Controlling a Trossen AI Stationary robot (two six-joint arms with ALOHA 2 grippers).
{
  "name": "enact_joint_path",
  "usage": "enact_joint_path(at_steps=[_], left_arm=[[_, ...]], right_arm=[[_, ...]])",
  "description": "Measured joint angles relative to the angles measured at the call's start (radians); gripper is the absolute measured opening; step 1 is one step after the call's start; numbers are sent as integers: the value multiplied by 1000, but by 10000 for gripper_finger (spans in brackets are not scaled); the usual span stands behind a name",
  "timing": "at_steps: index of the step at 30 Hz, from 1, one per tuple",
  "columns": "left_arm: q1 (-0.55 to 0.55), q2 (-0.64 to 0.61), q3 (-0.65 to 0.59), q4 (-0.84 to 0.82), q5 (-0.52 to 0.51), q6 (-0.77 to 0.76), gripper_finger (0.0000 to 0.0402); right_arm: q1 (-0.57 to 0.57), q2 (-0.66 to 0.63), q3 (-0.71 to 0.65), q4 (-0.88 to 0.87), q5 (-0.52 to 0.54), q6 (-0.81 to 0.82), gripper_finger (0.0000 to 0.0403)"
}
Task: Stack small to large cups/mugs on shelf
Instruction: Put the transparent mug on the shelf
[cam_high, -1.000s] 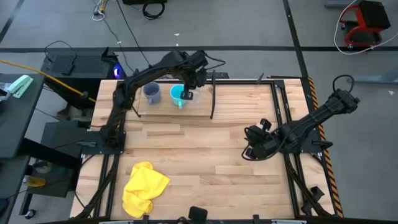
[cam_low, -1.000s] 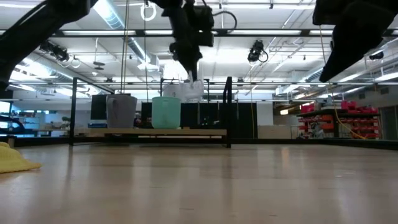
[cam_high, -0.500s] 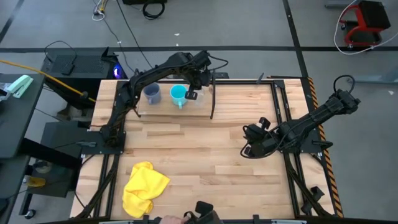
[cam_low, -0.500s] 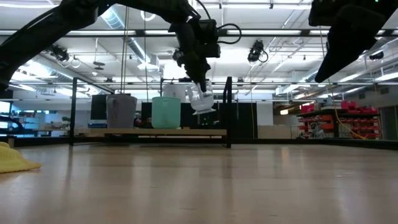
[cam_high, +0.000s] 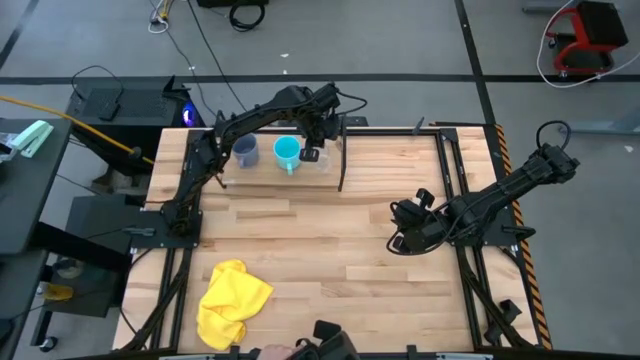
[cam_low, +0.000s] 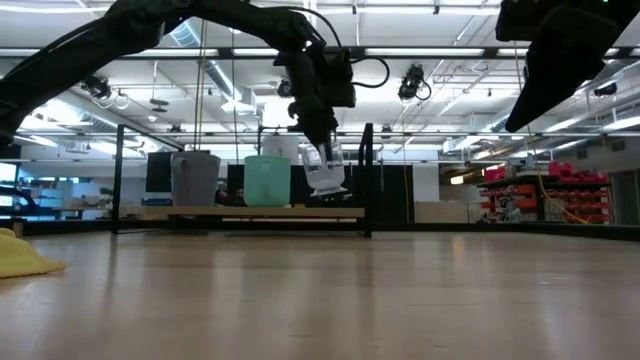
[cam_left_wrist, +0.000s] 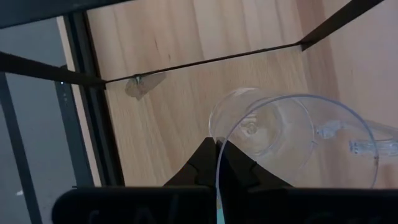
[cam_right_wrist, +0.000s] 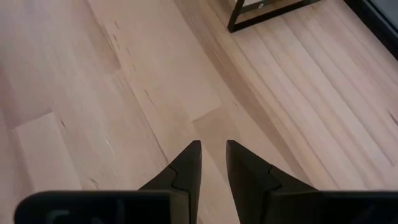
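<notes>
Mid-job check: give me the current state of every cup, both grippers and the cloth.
Clear cup: held above the shelf, tilted.
Cyan mug: upright on shelf.
Grey-blue mug: upright on shelf.
Left gripper: shut on clear cup's rim.
Right gripper: open, empty, over table.
Yellow cloth: crumpled on table.

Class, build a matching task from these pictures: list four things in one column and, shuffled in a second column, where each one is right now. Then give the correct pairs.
Things
1. grey-blue mug
2. cyan mug
3. clear cup
4. yellow cloth

Places
A. held in the left gripper, above the shelf's right part
B. on the table, near its front left corner
C. on the shelf, at the left end of the row
D. on the shelf, between the other mug and the held cup

Pairs: 1-C, 2-D, 3-A, 4-B
</notes>
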Motion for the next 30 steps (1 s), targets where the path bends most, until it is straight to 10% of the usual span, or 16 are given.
enact_joint_path(at_steps=[30], left_arm=[[14, 21, 1, -4, -1, -108, 5]], right_arm=[[0, 0, 0, 25, 0, -26, 81]])
